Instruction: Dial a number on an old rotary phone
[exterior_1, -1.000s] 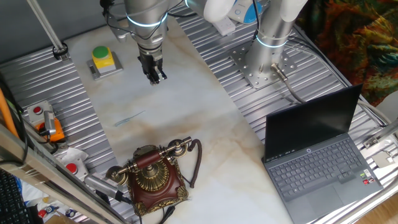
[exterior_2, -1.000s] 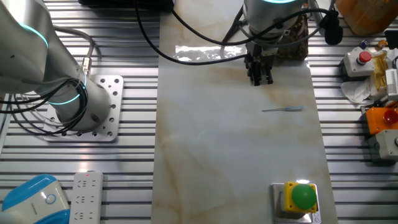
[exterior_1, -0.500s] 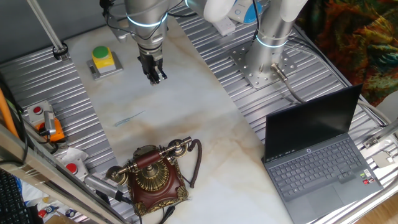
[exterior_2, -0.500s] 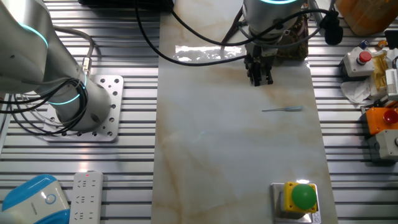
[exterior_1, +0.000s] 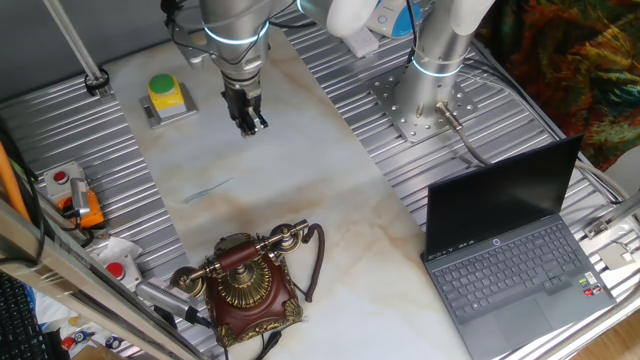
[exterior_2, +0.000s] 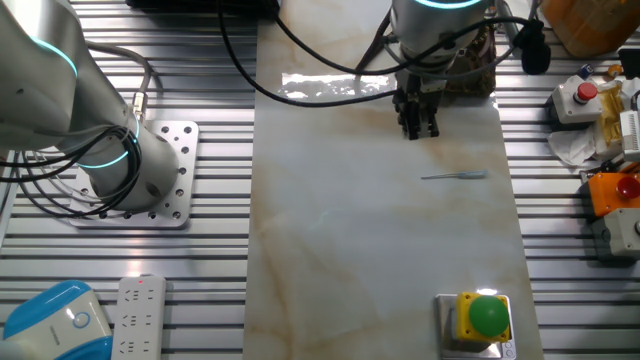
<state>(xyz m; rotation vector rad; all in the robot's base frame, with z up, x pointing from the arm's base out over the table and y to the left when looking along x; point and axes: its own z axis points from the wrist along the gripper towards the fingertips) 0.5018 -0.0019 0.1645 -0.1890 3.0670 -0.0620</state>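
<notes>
The old rotary phone (exterior_1: 245, 285) stands at the near end of the marble table strip, dark reddish-brown with brass dial and trim, its handset across the top and a dark cord looping to its right. In the other fixed view only a part of the phone (exterior_2: 477, 62) shows behind the arm. My gripper (exterior_1: 249, 125) points down over the far half of the table, well away from the phone, near the yellow button box. Its fingers are together and hold nothing. It also shows in the other fixed view (exterior_2: 419, 130).
A yellow box with a green button (exterior_1: 166, 92) sits left of the gripper. A thin pen-like tool (exterior_1: 207, 190) lies between gripper and phone. An open laptop (exterior_1: 520, 265) stands at the right, the arm's base (exterior_1: 425, 100) behind it, red button boxes (exterior_1: 70, 195) at the left edge.
</notes>
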